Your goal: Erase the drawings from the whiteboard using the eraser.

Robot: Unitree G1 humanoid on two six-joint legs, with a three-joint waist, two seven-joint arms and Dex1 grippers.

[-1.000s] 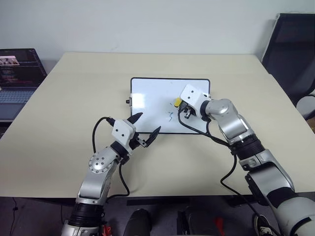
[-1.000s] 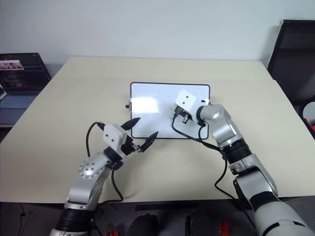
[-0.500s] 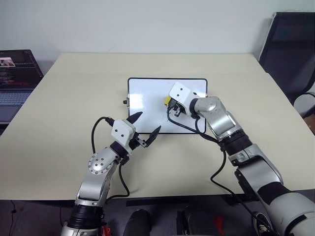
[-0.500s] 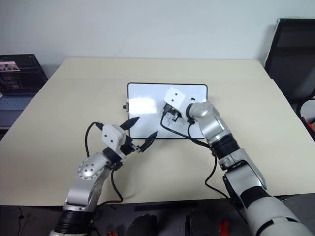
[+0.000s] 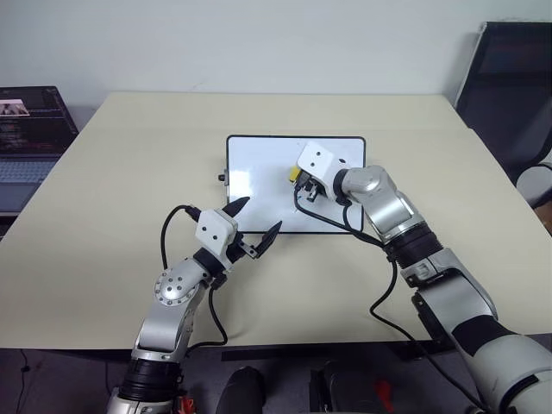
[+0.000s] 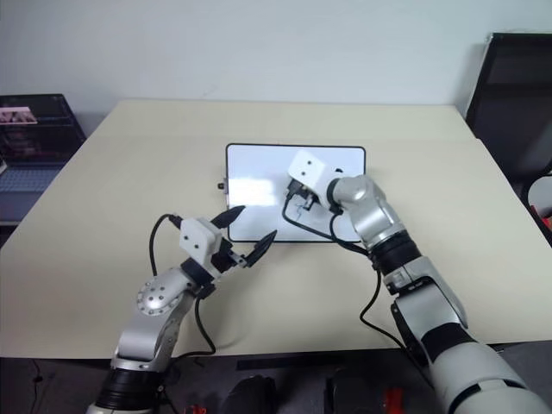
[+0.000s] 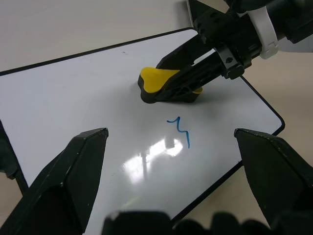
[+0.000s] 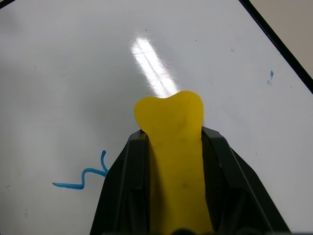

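Eraser [image 7: 166, 83] sits clamped in the right gripper [image 7: 168, 88] on the whiteboard [image 7: 73, 112]; left gripper [image 5: 256, 228] gapes empty.

Office or lab room: pale beige table [image 5: 129, 172], open laptop [image 5: 30, 129], black chair [image 5: 509, 86], plain white wall [image 5: 259, 43]

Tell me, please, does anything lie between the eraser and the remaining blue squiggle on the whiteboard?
Nothing visible does. The right gripper holds the eraser on the whiteboard, and only bare white surface separates it from the squiggle. The open left gripper hovers at the board's near edge.
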